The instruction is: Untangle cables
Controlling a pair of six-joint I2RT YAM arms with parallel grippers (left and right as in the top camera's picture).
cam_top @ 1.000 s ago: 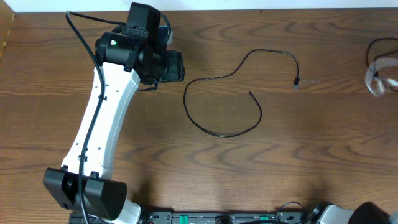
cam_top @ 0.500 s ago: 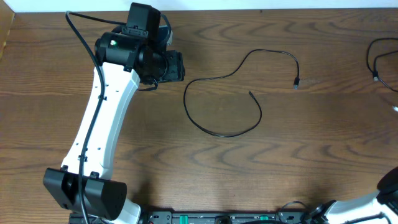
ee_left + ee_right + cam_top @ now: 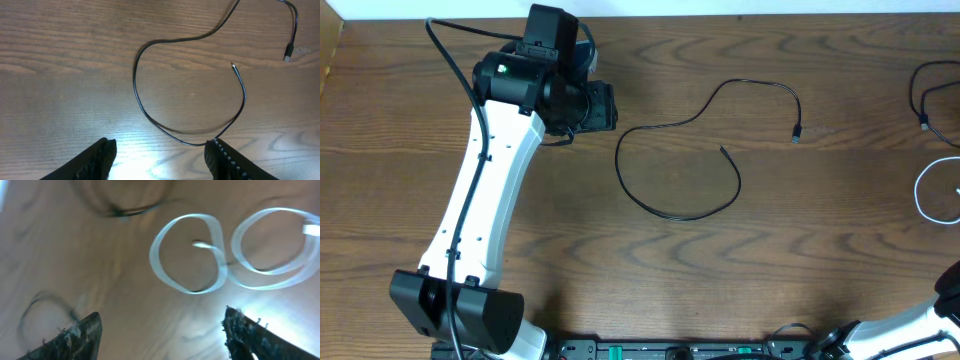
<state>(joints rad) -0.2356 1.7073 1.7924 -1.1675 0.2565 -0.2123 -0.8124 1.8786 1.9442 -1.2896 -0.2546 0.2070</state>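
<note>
The black cable (image 3: pixel 690 218) lies loose on the wooden table at centre, one open loop with its plug end (image 3: pixel 797 134) to the right. It also shows in the left wrist view as the black cable (image 3: pixel 134 80). My left gripper (image 3: pixel 160 161) hovers open just short of that loop, nothing between its fingers. It sits at the upper left in the overhead view (image 3: pixel 607 106). The white cable (image 3: pixel 917 192) lies curled at the table's right edge. In the right wrist view the white cable (image 3: pixel 153 257) is two blurred loops beyond my open, empty right gripper (image 3: pixel 160 335).
A black wire (image 3: pixel 920 75) curls in at the top right corner of the table. Part of the right arm (image 3: pixel 948 295) shows at the bottom right corner. The left arm's white link (image 3: pixel 480 190) crosses the left side of the table.
My right gripper has opened and let go of the white cable, which now lies at the table's right edge. The left arm and black cable have not moved.
</note>
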